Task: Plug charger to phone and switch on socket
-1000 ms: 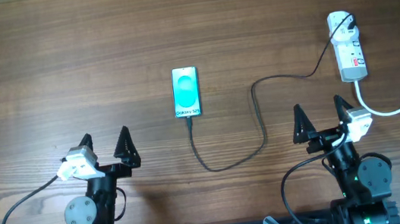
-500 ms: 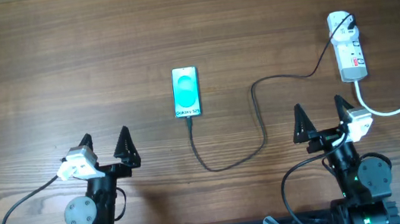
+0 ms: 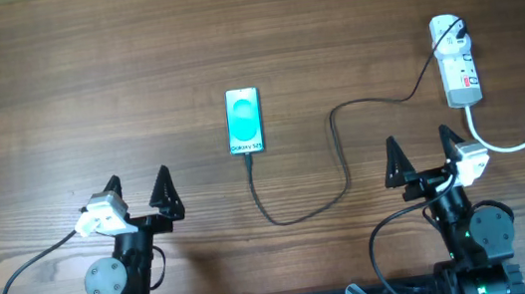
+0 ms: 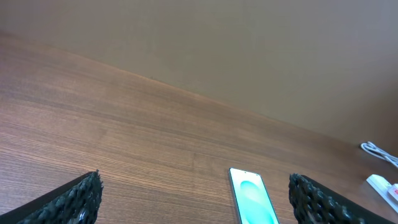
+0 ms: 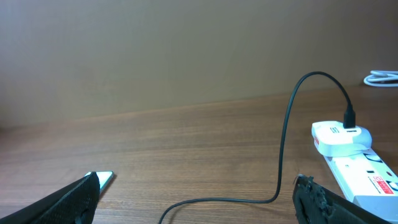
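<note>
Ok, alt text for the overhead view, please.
A teal-screened phone lies on a wooden table; a black charger cable curves from near its lower end to a white power strip at right. The left gripper and right gripper sit open.

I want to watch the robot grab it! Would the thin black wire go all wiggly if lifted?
Probably floppy: the charger cable lies in loose curves on the table. It looks thin, so it is likely light. Pulling it might tug the socket, where its plug is inserted.
</note>
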